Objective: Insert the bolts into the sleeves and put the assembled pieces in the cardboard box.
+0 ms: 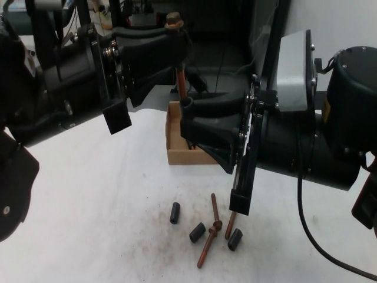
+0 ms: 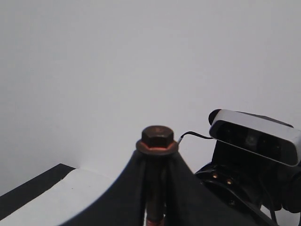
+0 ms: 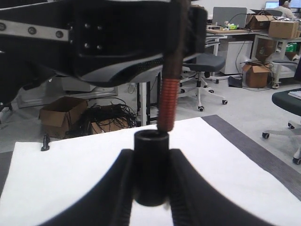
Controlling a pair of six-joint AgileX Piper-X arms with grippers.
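Observation:
My left gripper (image 1: 177,44) is shut on a copper-coloured bolt (image 2: 157,139), held upright with its hex head on top. My right gripper (image 3: 150,183) is shut on a black sleeve (image 3: 151,167), open end up. The bolt's threaded tip (image 3: 167,106) hangs just above the sleeve's mouth, slightly off to one side. In the high view the bolt shaft (image 1: 181,82) runs down to the sleeve (image 1: 187,105), both held above the cardboard box (image 1: 177,154). What lies in the box is mostly hidden by the right arm.
Three loose black sleeves (image 1: 175,213) (image 1: 197,232) (image 1: 235,239) and a few loose bolts (image 1: 207,242) (image 1: 215,212) lie on the white bench nearer the camera. The right arm's camera (image 2: 256,136) sits close to the left gripper.

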